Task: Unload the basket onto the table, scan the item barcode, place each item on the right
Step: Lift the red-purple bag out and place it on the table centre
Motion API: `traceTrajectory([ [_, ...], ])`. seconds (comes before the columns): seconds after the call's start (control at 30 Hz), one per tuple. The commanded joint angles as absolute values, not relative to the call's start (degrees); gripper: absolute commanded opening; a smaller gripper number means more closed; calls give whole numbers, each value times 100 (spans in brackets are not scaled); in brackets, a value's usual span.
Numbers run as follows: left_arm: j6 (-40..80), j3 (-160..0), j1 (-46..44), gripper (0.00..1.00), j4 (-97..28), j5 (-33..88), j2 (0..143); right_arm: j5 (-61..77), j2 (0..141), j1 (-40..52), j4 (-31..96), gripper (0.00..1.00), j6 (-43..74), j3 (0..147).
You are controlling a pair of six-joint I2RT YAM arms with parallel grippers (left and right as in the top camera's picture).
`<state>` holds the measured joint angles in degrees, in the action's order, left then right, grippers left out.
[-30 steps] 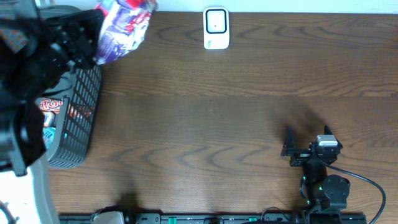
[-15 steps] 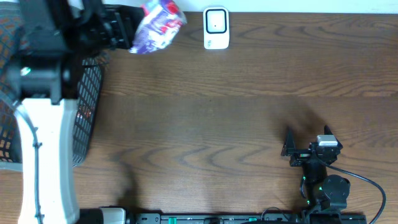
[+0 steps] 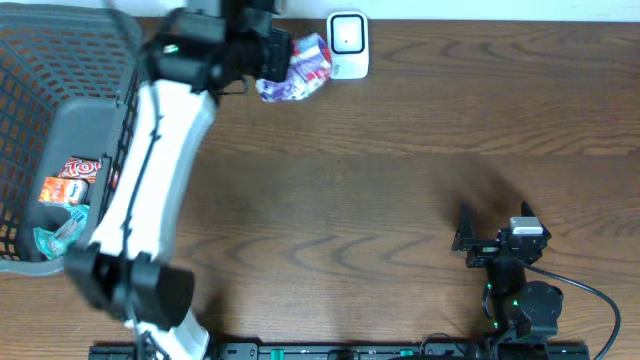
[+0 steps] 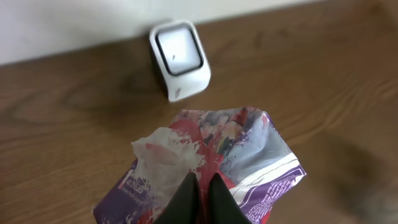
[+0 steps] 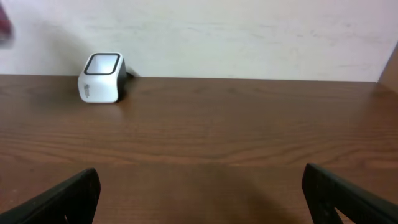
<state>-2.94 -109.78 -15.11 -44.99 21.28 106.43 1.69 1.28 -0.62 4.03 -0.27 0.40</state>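
Note:
A crinkled purple, red and white snack bag (image 3: pixel 297 72) hangs just left of the white barcode scanner (image 3: pixel 348 45) at the table's far edge. My left gripper (image 3: pixel 272 58) is shut on the bag's top. In the left wrist view the two black fingertips (image 4: pixel 200 185) pinch the bag (image 4: pixel 249 149) together, and the scanner (image 4: pixel 179 59) stands beyond it, its window facing up. My right gripper (image 3: pixel 495 222) rests near the front right, open, with nothing between its fingers (image 5: pixel 68 199). From there the scanner (image 5: pixel 101 78) is far off to the left.
A grey mesh basket (image 3: pixel 60 60) fills the left side and holds several snack packets (image 3: pixel 72 185). My white left arm (image 3: pixel 150 190) reaches diagonally across the basket's right rim. A pale wall runs behind the scanner.
My left arm has swung right with the bag, from above the basket to just beside the scanner. The right arm has not moved.

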Motion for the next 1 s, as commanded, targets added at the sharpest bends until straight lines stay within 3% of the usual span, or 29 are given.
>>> traceTrajectory([
  [0.0,-451,-11006,-1796,7,-4335,1874,11063,163,108,-104,427,99,-27,32],
  [0.23,-447,-11006,-2292,7,-4298,1876,11878,163,108,-104,427,99,-27,32],
  [0.33,-445,-11006,-2434,32,-4375,1876,12064,163,108,-104,425,99,-27,32],
  [0.4,-445,-11006,-2491,35,-4447,1876,12066,163,108,-104,427,99,-27,32],
  [0.47,-419,-11013,-2517,49,-4480,1879,11963,163,108,-104,427,99,-30,32],
  [0.6,-381,-11013,-2488,50,-4491,1876,11509,161,108,-104,427,99,-30,32],
  [0.73,-381,-11013,-2397,73,-4491,1874,10790,161,108,-104,427,99,-27,32],
  [0.8,-384,-11013,-2322,78,-4519,1874,10381,163,108,-104,427,99,-30,32],
  [0.9,-386,-11013,-2220,99,-5015,1874,9741,163,108,-104,427,99,-30,32],
  [0.97,-386,-11013,-2213,100,-5367,1874,9529,163,108,-104,427,99,-27,32],
])
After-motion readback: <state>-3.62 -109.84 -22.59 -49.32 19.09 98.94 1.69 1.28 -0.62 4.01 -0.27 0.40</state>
